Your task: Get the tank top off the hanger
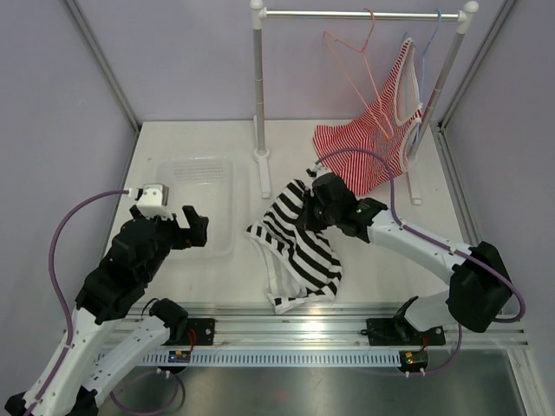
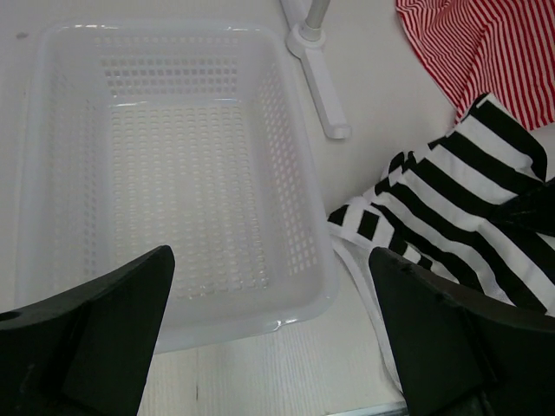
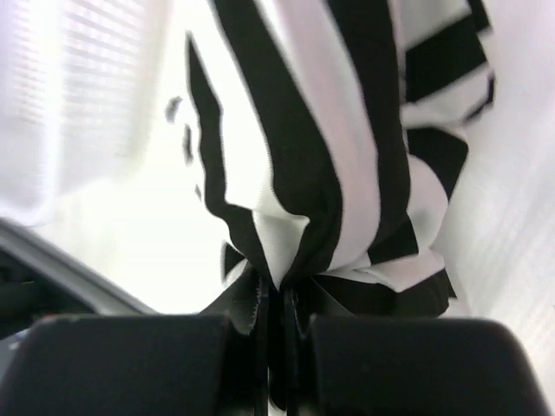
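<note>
Lying where: the tank top (image 1: 299, 251) is spread on the surface (image 1: 373, 260) in front of the rack (image 1: 364, 13), just on the near side of the rack's left foot.
Hanger: the hanger (image 1: 354, 82) hangs tilted on the rack's rail and looks bare, so the top appears to be already free of it.
Long axis: the top runs diagonally away from the rack, one end bunched close to the rack's foot and the other loose at the end farthest from the rack.
Right end effector (image 1: 310, 198): clamped together on the bunched end nearest the rack; its wrist view shows striped cloth pinched between the fingers.
Direction from the grip: the rest of the cloth trails away from the rack, toward the arm bases.
Nearer arm: the right, which is on the cloth already.
Left end effector (image 1: 184, 230): fingers wide apart, holding nothing, left of the rack over the near rim of the basket (image 1: 234, 208).
Neighbour: a red-striped top (image 1: 364, 147) hangs from the rack's right half, close behind the grip.
Judgement: a lift should pull away from the rack to avoid snagging that top.
</note>
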`<state>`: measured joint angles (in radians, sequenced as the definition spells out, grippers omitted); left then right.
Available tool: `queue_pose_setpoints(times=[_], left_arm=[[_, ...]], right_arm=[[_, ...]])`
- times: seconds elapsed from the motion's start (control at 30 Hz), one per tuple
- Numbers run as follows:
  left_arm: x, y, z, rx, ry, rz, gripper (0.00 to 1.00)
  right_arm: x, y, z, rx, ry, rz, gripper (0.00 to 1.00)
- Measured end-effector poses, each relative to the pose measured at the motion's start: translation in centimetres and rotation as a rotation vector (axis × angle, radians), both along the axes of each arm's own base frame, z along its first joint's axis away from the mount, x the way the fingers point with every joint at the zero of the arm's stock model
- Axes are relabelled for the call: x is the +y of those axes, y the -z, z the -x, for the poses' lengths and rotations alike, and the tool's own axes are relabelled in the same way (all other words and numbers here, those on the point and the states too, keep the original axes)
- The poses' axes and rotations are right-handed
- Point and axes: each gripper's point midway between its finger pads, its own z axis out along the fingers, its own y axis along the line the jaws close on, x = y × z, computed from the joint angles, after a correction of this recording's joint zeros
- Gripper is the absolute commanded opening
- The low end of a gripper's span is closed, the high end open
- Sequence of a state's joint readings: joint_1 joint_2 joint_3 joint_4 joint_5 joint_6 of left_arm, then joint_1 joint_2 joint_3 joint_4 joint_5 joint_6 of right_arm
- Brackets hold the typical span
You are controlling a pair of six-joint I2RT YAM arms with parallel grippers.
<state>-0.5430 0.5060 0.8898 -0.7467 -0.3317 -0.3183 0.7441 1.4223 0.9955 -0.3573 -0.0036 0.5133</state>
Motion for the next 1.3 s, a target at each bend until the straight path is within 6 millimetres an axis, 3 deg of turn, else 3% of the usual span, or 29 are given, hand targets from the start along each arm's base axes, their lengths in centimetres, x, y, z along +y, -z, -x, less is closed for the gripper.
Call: queue_pose_setpoints(times=[0.17,0.33,0.63,0.73,0.93,1.03,1.2,1.3], left_arm=[[-1.9,-0.7,0.2,-0.012,0.088,0.059,0.99],[-2.8,-1.3,0.2,-0.027,0.126,0.09,0.99],[-0.4,-3.3,1.2,-0.131,0.047,0.123,0.99],[1.1,-4.4,1.8,-0.187,-0.013,0.146,0.99],[3.9,-4.8,2.6,-0.26,-0.131,0.174,0.99],[5.2,-4.8,2.7,-0.278,-0.207,0.179,0.99],[6.6,-4.7,2.8,-0.291,-0.287,0.186,0.99],[6.8,-4.7,2.8,-0.291,-0.299,0.193,0.99]], right_arm=[[1.9,-5.6,-0.4,-0.077,-0.049,-0.126,0.0],[1.8,-9.9,-0.4,-0.15,-0.058,-0.174,0.0],[3.2,-13.8,0.3,-0.176,-0.137,-0.257,0.0],[4.1,-16.7,0.2,-0.208,-0.161,-0.312,0.0],[8.1,-24.9,-1.7,-0.311,-0.24,-0.463,0.0],[10.8,-27.8,-3.2,-0.368,-0.271,-0.523,0.0],[15.5,-29.2,-5.5,-0.405,-0.298,-0.571,0.0],[18.6,-28.2,-7.1,-0.431,-0.288,-0.576,0.0]])
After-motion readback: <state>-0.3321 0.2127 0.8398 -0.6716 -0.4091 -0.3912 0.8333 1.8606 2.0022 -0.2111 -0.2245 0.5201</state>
